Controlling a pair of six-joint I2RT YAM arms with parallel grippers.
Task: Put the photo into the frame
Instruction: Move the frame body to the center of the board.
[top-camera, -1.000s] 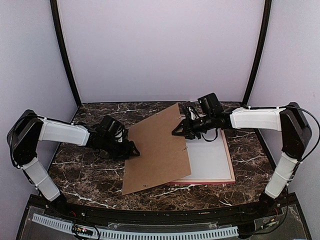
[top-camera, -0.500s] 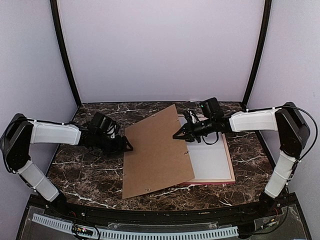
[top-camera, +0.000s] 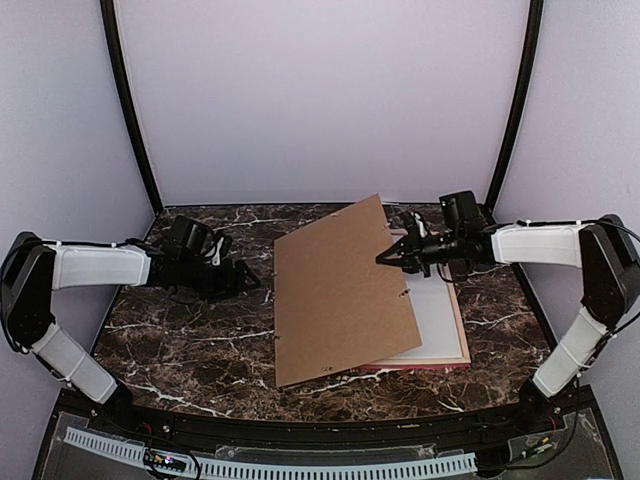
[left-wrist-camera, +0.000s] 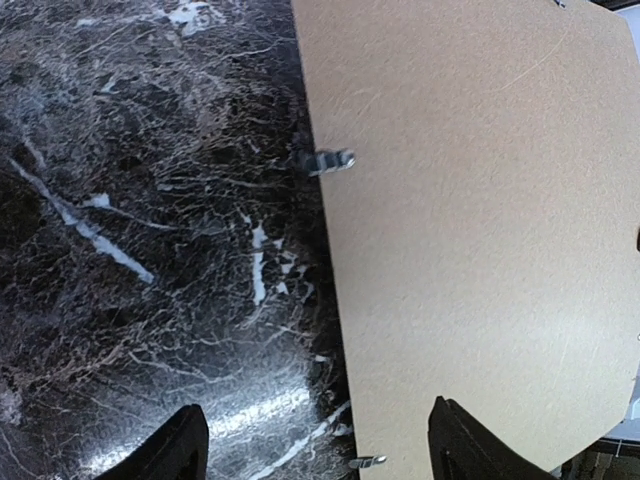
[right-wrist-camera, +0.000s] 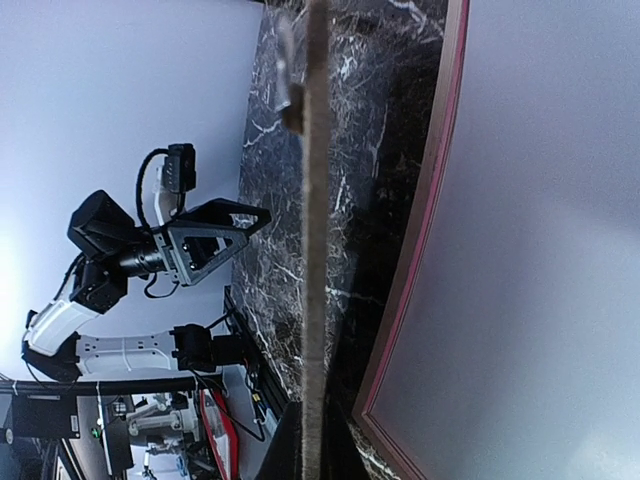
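The brown backing board (top-camera: 340, 290) stands tilted, its right edge raised and its lower left edge on the marble. My right gripper (top-camera: 387, 258) is shut on that raised edge; in the right wrist view the board (right-wrist-camera: 315, 200) runs edge-on between the closed fingers of that gripper (right-wrist-camera: 316, 445). The frame (top-camera: 464, 330) lies flat at the right, partly under the board, its pink edge (right-wrist-camera: 383, 350) showing. A plain white sheet (top-camera: 435, 315), apparently the photo's back, lies inside it. My left gripper (top-camera: 250, 278) is open just left of the board (left-wrist-camera: 470, 230), holding nothing.
The dark marble table (top-camera: 180, 340) extends left of the board. Small metal tabs (left-wrist-camera: 330, 160) stick out of the board's left edge. Black posts (top-camera: 130, 110) and pale walls close in the back and sides. A black rail (top-camera: 300, 435) runs along the near edge.
My right gripper has closed on the board's right edge, then lifted it and carried it to the right. The left gripper has drawn back left, off the board, and opened wider.
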